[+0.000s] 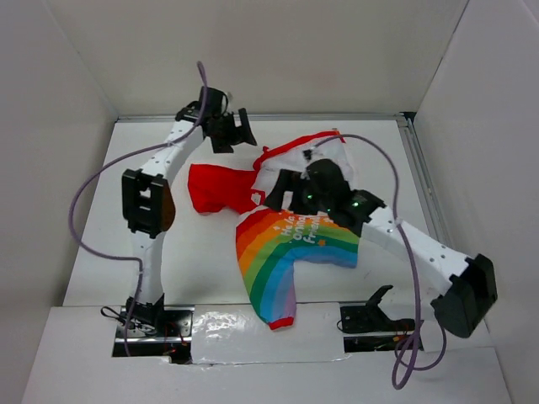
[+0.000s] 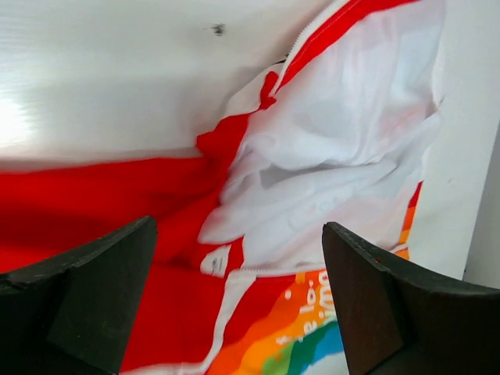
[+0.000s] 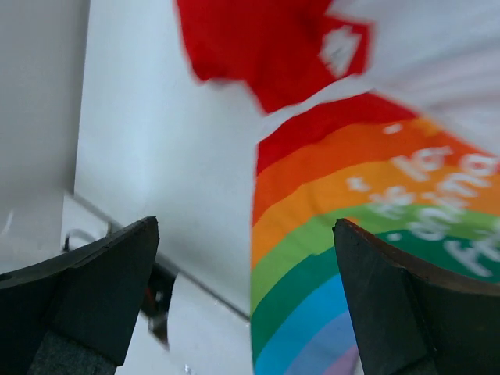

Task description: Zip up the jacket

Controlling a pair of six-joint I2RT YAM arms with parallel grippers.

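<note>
the jacket [image 1: 295, 240] lies rumpled and open in the middle of the table [image 1: 194, 261], red hood left, rainbow half near. the left gripper [image 1: 242, 130] hangs by its far edge, the right gripper [image 1: 285, 192] over its middle, both jaws wide and empty. this looks like the approach step: next comes finding and pinching the zipper ends

Jacket [image 1: 290, 240] lies crumpled, unzipped mid-table: red hood left, rainbow half w/ white lettering nearest.

Both arms are white tubular links joined by chunky black housings. A lilac cable [image 1: 72, 220] loops off the left arm [image 1: 173, 150]. A second lilac cable [image 1: 396, 370] hangs from the right arm [image 1: 421, 248], which shows small dark screws and green lights [image 1: 354, 202]. The left gripper [image 2: 238, 234] and right gripper [image 3: 246, 230] have matte black wedge fingers.
</note>
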